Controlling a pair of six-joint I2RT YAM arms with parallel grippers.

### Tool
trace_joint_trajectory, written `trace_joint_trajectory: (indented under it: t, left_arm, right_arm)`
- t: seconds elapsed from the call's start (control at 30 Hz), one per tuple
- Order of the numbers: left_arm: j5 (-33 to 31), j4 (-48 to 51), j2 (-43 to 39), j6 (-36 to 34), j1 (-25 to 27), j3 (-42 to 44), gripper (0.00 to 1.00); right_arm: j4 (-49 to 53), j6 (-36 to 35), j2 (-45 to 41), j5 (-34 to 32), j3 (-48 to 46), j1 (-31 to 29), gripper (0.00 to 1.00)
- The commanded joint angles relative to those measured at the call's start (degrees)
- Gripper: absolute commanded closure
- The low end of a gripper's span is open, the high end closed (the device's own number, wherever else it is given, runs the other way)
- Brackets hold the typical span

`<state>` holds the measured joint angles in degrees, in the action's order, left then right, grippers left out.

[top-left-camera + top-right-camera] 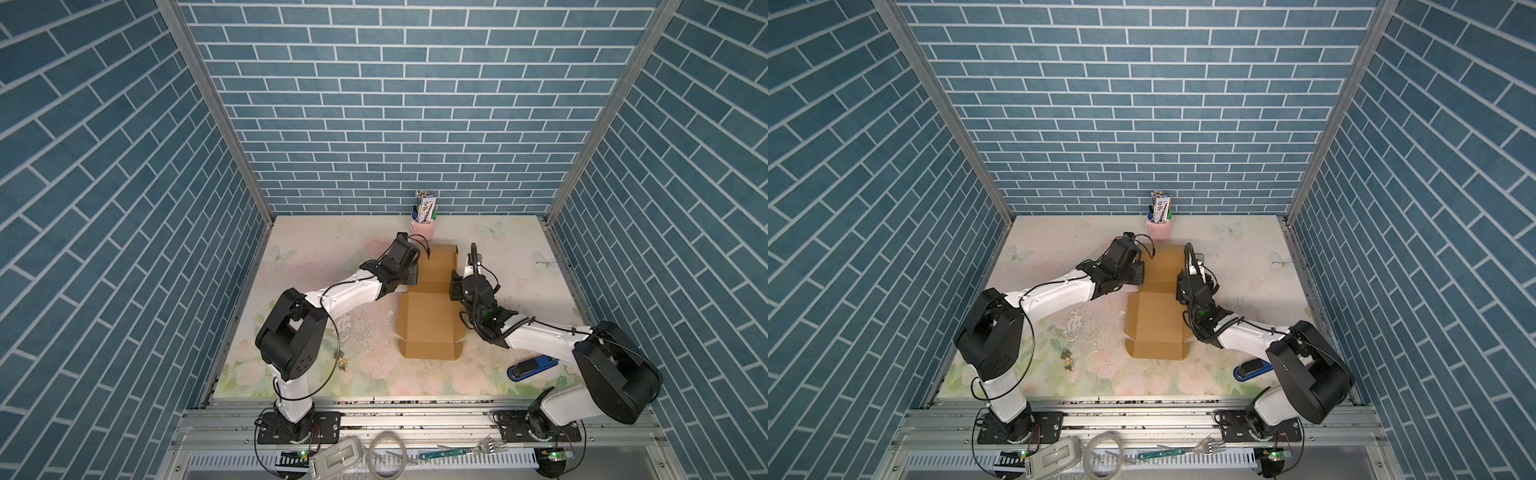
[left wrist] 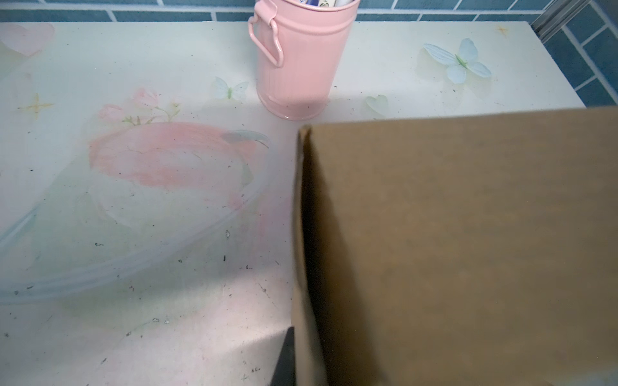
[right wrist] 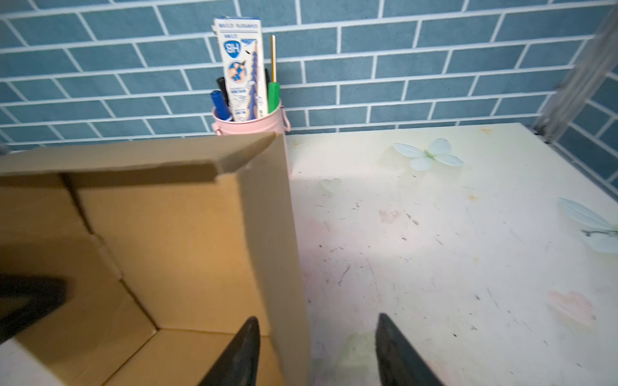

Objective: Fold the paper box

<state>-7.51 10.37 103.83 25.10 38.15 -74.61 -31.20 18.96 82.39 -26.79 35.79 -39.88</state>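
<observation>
Cardboard sits mid-table: the paper box lies with its long axis running from the near edge toward the back wall, near panels flat, far section with its side walls raised, just short of the pink pen cup; the two tools flank that far section, one per side; right end effector is released, jaws apart and straddling the right-hand wall, one finger inside the tray, its partner outside over bare table, the wall between them and not pinched; left end effector is clenched at the opposite wall, one finger flat against the outer face, the other hidden behind cardboard, so it reads as a pinch on that wall, though the contact itself is out of sight; what matters now: the unfolded remainder stretches back toward the robot, behind both wrists, and the right side, carrying nothing, looks the nearer one to reach it; my call, left anchors while right goes for the next flap; the risk is that unpinched right wall sagging outward.
</observation>
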Motion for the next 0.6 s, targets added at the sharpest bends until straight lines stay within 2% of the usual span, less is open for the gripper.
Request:
trace_joint_trajectory:
  t: [0.0, 0.23, 0.37, 0.57]
  left_arm:
    - [-0.34, 1.12, 0.76, 0.49, -0.36, 0.08, 0.97]
    - [-0.42, 1.47, 0.76, 0.21, -0.42, 0.21, 0.97]
    - [-0.46, 1.67, 0.73, 0.23, -0.4, 0.28, 0.97]
    - [-0.35, 2.13, 1.15, 0.48, -0.36, -0.15, 0.96]
  right_arm:
    - [-3.49, -1.61, -2.94, 9.21, -2.01, 0.33, 0.36]
    - [-7.67, -0.82, -6.74, 12.1, -6.33, 1.4, 0.34]
    - [-2.83, 0.97, -7.53, 13.26, -4.94, 3.72, 0.36]
    - [-0.35, 0.41, -3.45, 13.49, -1.9, 4.42, 0.39]
